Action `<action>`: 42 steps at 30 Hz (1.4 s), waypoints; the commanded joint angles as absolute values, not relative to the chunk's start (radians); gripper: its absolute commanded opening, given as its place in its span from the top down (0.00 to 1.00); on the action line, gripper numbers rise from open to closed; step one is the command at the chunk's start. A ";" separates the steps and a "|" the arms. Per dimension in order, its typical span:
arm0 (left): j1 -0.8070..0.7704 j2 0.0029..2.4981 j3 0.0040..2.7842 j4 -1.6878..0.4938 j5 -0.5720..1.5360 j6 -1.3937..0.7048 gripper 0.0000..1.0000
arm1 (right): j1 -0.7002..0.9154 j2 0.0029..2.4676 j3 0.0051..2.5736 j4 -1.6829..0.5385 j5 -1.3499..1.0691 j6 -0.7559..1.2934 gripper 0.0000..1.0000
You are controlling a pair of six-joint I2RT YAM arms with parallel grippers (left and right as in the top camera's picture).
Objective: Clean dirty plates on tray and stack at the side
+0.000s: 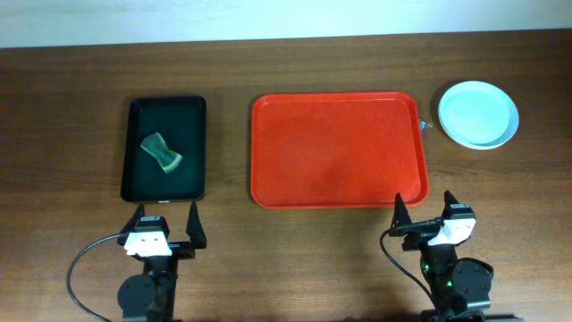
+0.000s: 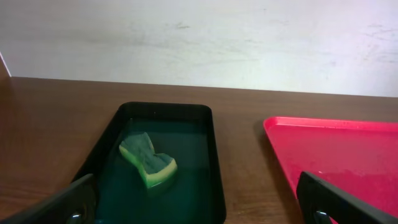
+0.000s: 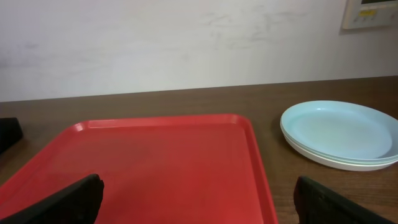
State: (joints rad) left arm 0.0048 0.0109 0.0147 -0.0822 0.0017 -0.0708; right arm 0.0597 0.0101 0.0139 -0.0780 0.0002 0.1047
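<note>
A small black rectangular tray (image 1: 183,125) sat on the brown wooden table (image 1: 71,107), holding a waisted green-and-yellow sponge (image 1: 162,152) that lay askew near the middle of its dark green floor, while a pale, scuffed wall (image 2: 249,37) rose behind the table's far edge.

Plates (image 3: 339,134): stacked, count unclear; right rim cut by edge, right wrist view. Tray (image 2: 336,149): near end, right side cut off, left wrist view. Small item (image 1: 427,124) at tray's far right corner: too small to identify. Left arm (image 1: 147,291), right arm (image 1: 456,284): bases cut by overhead's bottom edge.
</note>
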 commanded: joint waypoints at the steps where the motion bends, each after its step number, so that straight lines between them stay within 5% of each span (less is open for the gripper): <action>1: 0.001 0.005 0.009 -0.084 0.028 -0.059 0.01 | 0.065 0.003 0.006 -0.081 0.006 0.109 0.02; 42: 0.001 0.005 0.009 -0.084 -0.018 0.004 0.01 | 0.065 0.003 0.006 -0.081 0.006 0.109 0.02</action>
State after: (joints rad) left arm 0.0048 0.0109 0.0147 -0.0826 -0.0113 0.0074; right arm 0.0597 0.0101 0.0139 -0.0780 0.0002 0.1059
